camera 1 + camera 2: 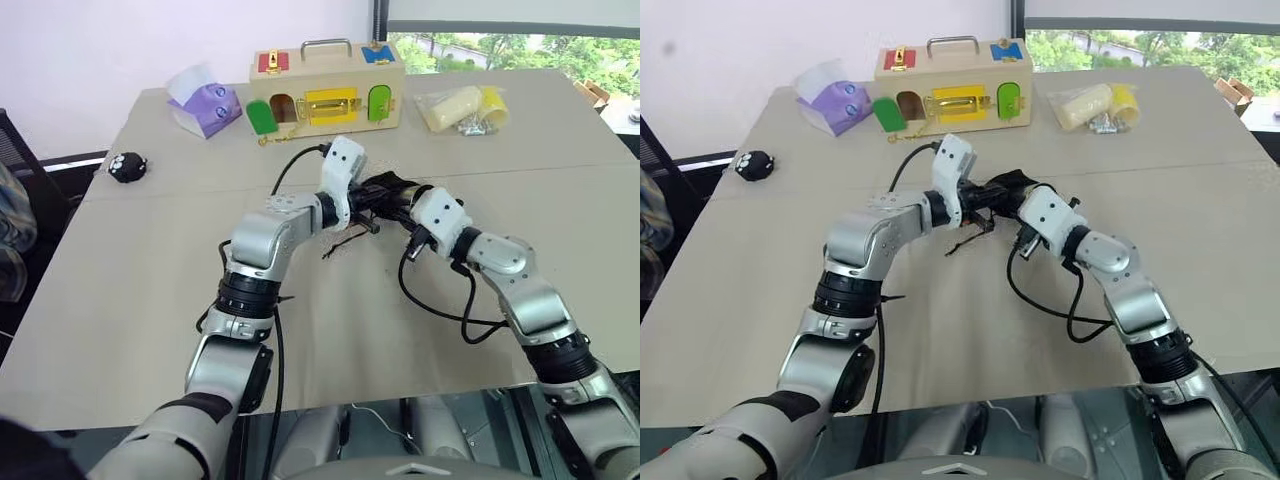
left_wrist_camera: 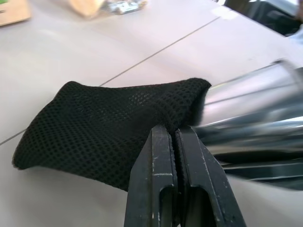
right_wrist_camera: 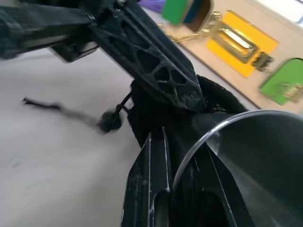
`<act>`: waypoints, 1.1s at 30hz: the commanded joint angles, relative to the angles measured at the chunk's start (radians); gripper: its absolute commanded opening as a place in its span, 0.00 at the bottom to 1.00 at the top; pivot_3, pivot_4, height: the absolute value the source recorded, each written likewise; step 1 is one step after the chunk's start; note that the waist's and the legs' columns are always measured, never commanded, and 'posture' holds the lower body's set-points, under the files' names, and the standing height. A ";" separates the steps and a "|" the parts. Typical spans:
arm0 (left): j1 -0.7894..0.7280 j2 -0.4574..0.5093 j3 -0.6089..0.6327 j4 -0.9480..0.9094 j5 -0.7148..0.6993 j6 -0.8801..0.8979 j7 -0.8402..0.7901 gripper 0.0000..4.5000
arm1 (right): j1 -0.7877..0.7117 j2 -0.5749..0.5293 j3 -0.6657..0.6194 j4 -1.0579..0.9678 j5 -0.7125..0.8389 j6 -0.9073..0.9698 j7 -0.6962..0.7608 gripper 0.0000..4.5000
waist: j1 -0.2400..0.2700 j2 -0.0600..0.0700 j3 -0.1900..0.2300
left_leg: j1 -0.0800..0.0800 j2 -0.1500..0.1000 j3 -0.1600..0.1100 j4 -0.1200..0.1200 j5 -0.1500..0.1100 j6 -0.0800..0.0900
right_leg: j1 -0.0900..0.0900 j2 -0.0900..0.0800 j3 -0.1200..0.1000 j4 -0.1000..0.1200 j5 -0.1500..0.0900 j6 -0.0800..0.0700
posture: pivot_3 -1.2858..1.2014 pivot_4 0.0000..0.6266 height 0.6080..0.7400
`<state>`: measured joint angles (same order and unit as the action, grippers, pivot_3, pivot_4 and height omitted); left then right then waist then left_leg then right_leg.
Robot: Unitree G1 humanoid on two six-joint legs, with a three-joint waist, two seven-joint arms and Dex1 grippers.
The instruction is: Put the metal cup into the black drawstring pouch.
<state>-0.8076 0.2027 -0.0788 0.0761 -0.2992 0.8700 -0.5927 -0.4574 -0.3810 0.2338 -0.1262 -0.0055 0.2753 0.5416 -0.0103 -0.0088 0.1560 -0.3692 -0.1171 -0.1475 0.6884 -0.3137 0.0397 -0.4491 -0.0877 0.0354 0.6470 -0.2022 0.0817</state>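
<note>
Black mesh fabric is bunched between the two grippers over the middle of the table [image 1: 120, 330]: this is the pouch [image 2: 94, 127], held up off the surface. The left gripper [image 2: 176, 137] has its fingers pressed fully together on the pouch's edge, near the mouth. The right gripper [image 3: 187, 156] is likewise clamped almost shut, pinching the rim of the cup [image 3: 255, 161], one finger outside the wall and one apparently inside. The cup's shiny wall lies just at the pouch's open end, touching or nearly touching the fabric; whether its base has already entered the mouth I cannot tell. A cord [image 3: 61, 111] with its toggle dangles below the pouch.

The step in hand looks like insertion: bringing cup and pouch mouth together in mid-air. Next, the right arm would need to push the cup along the pouch's length while the left keeps the mouth from collapsing, since one pinched edge leaves the opening slack and the cup could catch on folded cloth.

Far off stand a wooden latch box [image 1: 327, 92] and, far left, a small fuzzy ball [image 1: 127, 166].
</note>
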 commanded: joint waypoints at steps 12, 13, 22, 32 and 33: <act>-0.105 -0.036 0.075 -0.095 -0.148 0.161 0.006 0.00 | -0.159 0.151 0.047 0.306 -0.143 -0.194 -0.128 0.01 | -0.015 0.000 0.000 | 0.001 -0.001 0.001 0.000 0.001 -0.001 | -0.001 0.001 0.002 0.005 0.000 0.000 | 0.52 0.24 0.77; -0.105 -0.036 0.074 -0.103 -0.153 0.169 0.006 0.00 | -0.172 0.143 0.055 0.330 -0.158 -0.211 -0.123 0.01 | -0.017 0.000 0.000 | 0.001 -0.001 0.000 0.000 0.001 -0.001 | -0.002 0.001 0.002 0.005 0.000 0.000 | 0.52 0.24 0.77; -0.094 -0.033 0.062 -0.110 -0.164 0.173 0.013 0.00 | -0.200 0.116 0.042 0.394 -0.144 -0.236 -0.037 0.33 | -0.033 0.000 0.000 | 0.002 -0.001 0.001 0.000 0.001 -0.001 | -0.002 0.001 0.003 0.006 0.000 0.000 | 0.52 0.24 0.77; -0.086 -0.037 0.080 -0.044 -0.146 0.142 0.040 0.00 | -0.090 0.092 -0.049 0.204 -0.053 -0.277 -0.030 0.98 | -0.030 0.000 0.000 | 0.002 -0.001 0.001 0.000 0.001 -0.002 | -0.003 0.000 0.004 0.007 0.000 0.000 | 0.52 0.24 0.77; -0.084 -0.037 0.080 -0.040 -0.145 0.139 0.042 0.00 | -0.079 0.089 -0.053 0.181 -0.046 -0.272 -0.026 0.98 | -0.030 0.000 0.000 | 0.002 -0.001 0.001 0.000 0.001 -0.002 | -0.003 0.000 0.004 0.007 0.000 0.000 | 0.52 0.24 0.77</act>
<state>-0.8816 0.1615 -0.0131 0.0498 -0.4368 1.0374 -0.5580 -0.5399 -0.2841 0.2145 0.1418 -0.0791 0.0125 0.5057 -0.0406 -0.0085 0.1560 -0.3673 -0.1178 -0.1463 0.6889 -0.3126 0.0378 -0.4519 -0.0871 0.0397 0.6544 -0.2022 0.0815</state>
